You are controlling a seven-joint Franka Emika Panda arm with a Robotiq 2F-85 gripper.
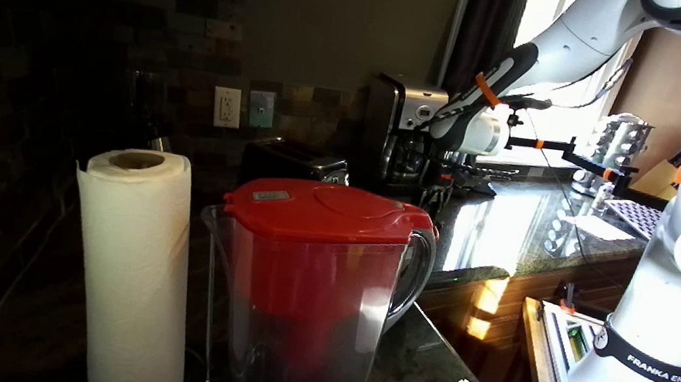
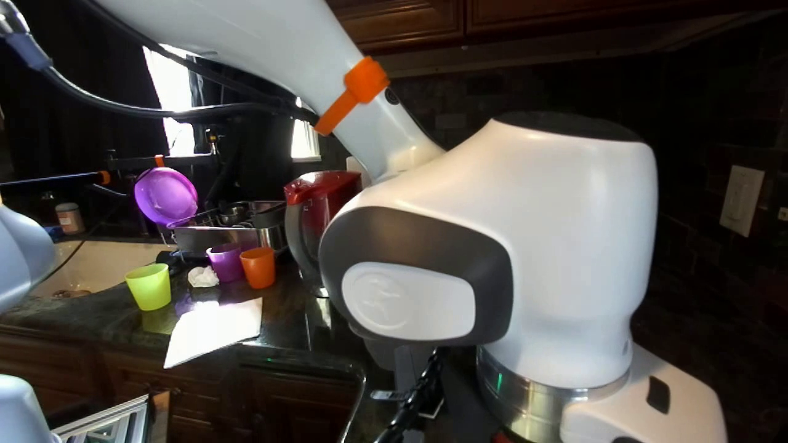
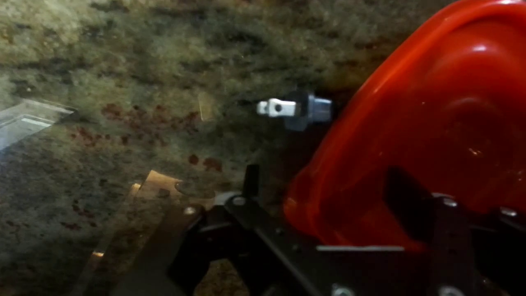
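Note:
In the wrist view a large glossy red curved thing (image 3: pixel 448 123), perhaps a bowl or dish, fills the right side on the stone counter (image 3: pixel 144 74). My gripper (image 3: pixel 322 181) stands open over its near rim. The left finger (image 3: pixel 251 181) is outside the rim with a gap, while the right finger (image 3: pixel 407 203) overlaps the red surface; contact there is too dark to tell. Beside the red thing lies a small grey piece with a metal tab (image 3: pixel 296 109). The gripper's fingers are outside the frame in an exterior view, where only a red sliver (image 2: pixel 502 438) shows low down.
A coffee maker (image 1: pixel 417 106) and toaster (image 1: pixel 299 158) stand by the wall near the hand. A red-lidded pitcher (image 1: pixel 317 267) and paper towel roll (image 1: pixel 136 269) are further along. Elsewhere are a green cup (image 2: pixel 149 287), an orange cup (image 2: pixel 258 268), a purple cup (image 2: pixel 225 261) and white paper (image 2: pixel 215 329).

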